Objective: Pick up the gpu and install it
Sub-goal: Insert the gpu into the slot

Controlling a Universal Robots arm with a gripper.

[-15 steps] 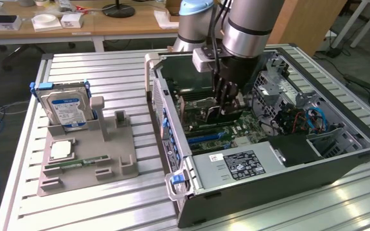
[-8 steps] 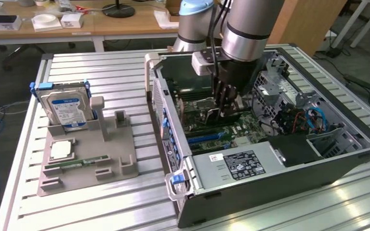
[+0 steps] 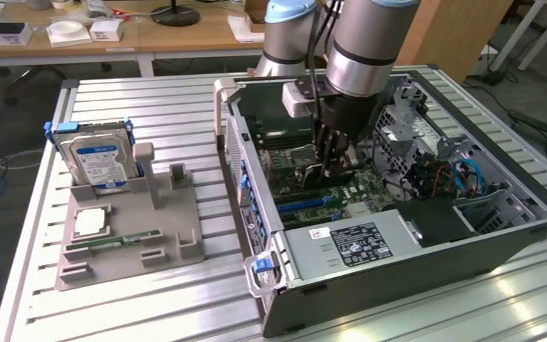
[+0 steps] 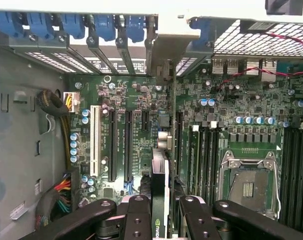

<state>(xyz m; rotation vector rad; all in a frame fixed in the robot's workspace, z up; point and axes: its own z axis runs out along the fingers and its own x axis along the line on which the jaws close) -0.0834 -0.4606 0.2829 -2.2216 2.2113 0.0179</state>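
Gripper [image 4: 159, 210] down inside the open computer case [image 3: 501, 235], partly closed on the gpu [image 4: 160, 190], fingers [image 4: 137, 217] pinching the card edge-on from both sides. Card held upright over the motherboard [image 4: 141, 130], its lower edge near the long expansion slots [image 4: 127, 145], apparently not yet seated; exact contact with a slot hard to judge. Case resting on the slatted desk [image 3: 140, 306]; grey parts holder [image 3: 131, 235] beside it with the blue-labelled hard drive [image 3: 97, 157] upright in it.

Risks from here, as a judgement: card edge landing beside the slot rather than in it, through slight sideways offset or tilt; bracket end catching on the rear slot covers [image 4: 91, 52]; downward push on a misaligned card stressing board or connector; card slipping in a thin-edge pinch.
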